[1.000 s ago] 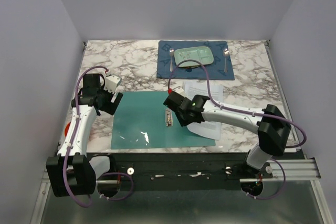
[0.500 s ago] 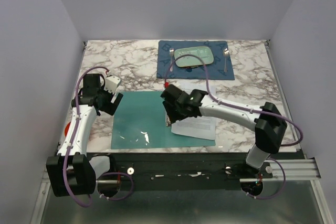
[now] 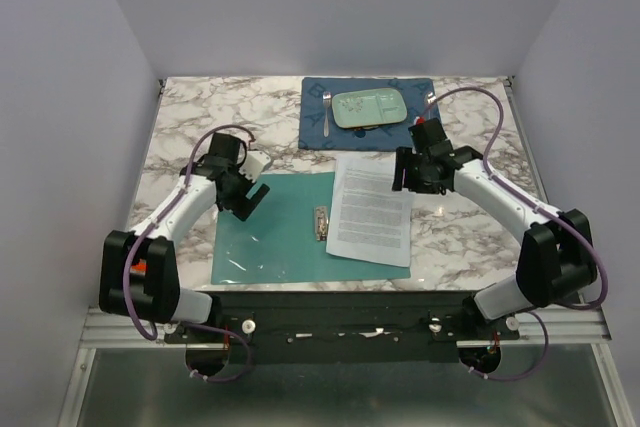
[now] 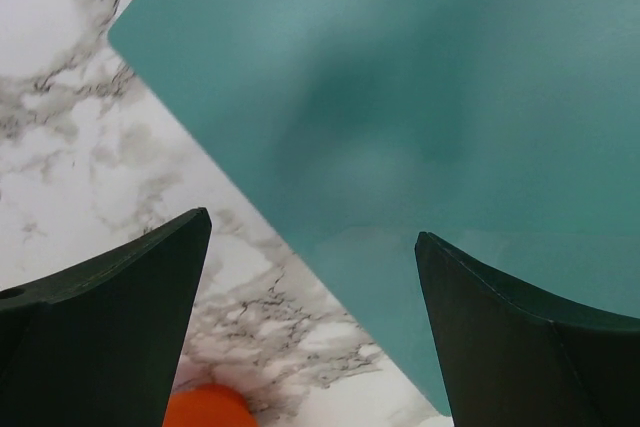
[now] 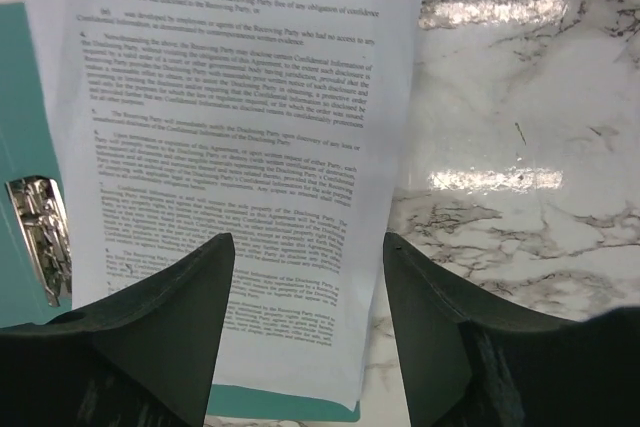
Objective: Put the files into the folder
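Observation:
The teal folder [image 3: 265, 232] lies open and flat at the front middle of the table, with a metal clip [image 3: 320, 222] at its crease. The files [image 3: 370, 212], white sheets of small black text, lie on its right leaf, their far end reaching past it onto the marble. My right gripper [image 3: 404, 175] hovers open over the files' far right edge, touching nothing; its wrist view shows the files [image 5: 230, 127], the folder [image 5: 25, 97] and the clip [image 5: 40, 237]. My left gripper [image 3: 246, 201] is open and empty over the folder's far left corner [image 4: 420, 97].
A dark blue placemat [image 3: 372, 137] at the back holds a pale green plate [image 3: 368, 107], a fork [image 3: 326, 112] to its left and a spoon to its right. An orange object [image 3: 140, 267] sits by the left arm's base. Walls close in the marble table [image 3: 200, 127].
My right gripper opened, let go of the files and drew back to the right. The files now lie flat on the right leaf. My left gripper swung right to the folder's corner.

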### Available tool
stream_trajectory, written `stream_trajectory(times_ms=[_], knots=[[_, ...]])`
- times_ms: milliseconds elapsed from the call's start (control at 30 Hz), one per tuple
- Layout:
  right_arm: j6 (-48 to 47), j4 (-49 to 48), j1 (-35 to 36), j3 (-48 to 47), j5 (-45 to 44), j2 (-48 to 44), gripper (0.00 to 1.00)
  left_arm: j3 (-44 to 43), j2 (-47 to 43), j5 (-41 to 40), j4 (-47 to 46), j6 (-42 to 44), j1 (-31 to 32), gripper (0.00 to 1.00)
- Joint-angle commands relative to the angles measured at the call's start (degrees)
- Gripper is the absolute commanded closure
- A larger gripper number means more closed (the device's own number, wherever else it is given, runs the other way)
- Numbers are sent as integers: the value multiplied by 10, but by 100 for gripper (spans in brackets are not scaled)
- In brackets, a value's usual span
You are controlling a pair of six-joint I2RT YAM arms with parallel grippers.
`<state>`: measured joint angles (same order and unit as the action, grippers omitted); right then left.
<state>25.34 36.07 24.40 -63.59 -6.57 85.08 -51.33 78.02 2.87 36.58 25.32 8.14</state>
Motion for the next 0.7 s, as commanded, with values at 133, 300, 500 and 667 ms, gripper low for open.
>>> stream_trajectory(times_ms=[133, 300, 500, 667], knots=[[-29, -66, -46, 58, 82, 36, 30, -44, 91, -59, -40, -36, 102, 1], [-33, -91, -69, 73, 96, 49, 30, -68, 142, -79, -53, -45, 137, 1], [-35, -112, -82, 81, 112, 72, 35, -95, 196, -119, -73, -50, 177, 2], [-34, -132, -86, 96, 133, 75, 41, -104, 223, -132, -81, -55, 202, 2]])
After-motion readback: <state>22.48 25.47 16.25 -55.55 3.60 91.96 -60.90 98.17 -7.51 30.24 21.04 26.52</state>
